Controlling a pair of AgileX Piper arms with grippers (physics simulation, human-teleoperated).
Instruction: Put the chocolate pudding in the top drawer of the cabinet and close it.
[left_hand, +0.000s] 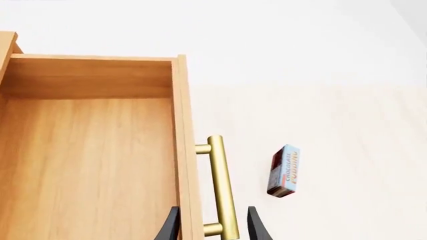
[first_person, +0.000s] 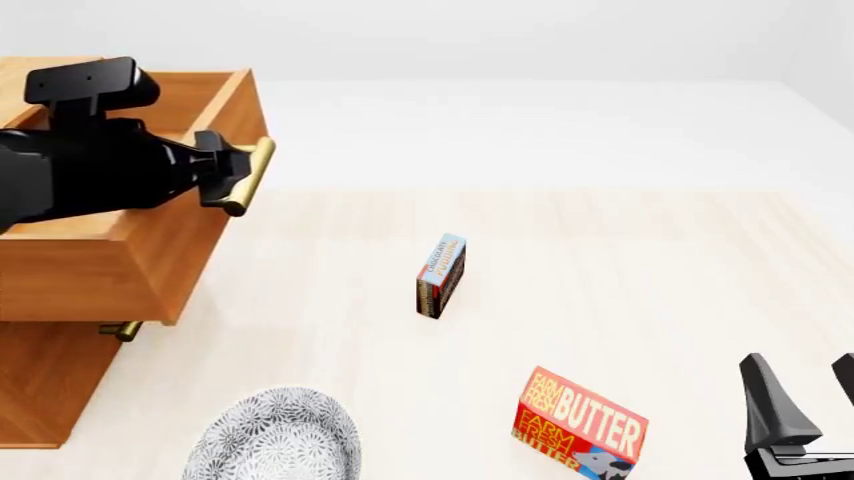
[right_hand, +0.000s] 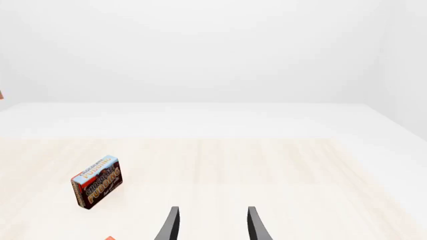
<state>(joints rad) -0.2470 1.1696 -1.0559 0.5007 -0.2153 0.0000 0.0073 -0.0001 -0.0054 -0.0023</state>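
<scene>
With the top drawer (first_person: 127, 250) pulled well out of the cabinet (first_person: 40, 385) on the far left, I've got its bare wooden floor wide open in the left wrist view, walls all round and nothing lying inside. My left gripper (left_hand: 213, 227) sits right at the drawer front: one finger is inside the front panel, the other outside the brass handle (left_hand: 222, 187), so the jaws straddle the bar with a gap on each side, not pinching it. From the front view the left arm reaches in level, high above the table (first_person: 641, 250). Below the drawer, the lower drawer's handle (first_person: 120, 330) just peeks out. A patterned plate (first_person: 274, 440) lies at the near edge.

Moving right, the chocolate pudding (first_person: 441, 275) stands on a narrow edge on the table, well apart from the drawer, with open tabletop all around it. Its long axis runs from near-left to far-right, and its blue and red end points toward me. Nearer me and further right lies a red butter box (first_person: 581, 425).

Far right, my right gripper (first_person: 801, 415) hangs low at the near corner, fingers pointing forward, jaws apart and gripping nothing.
</scene>
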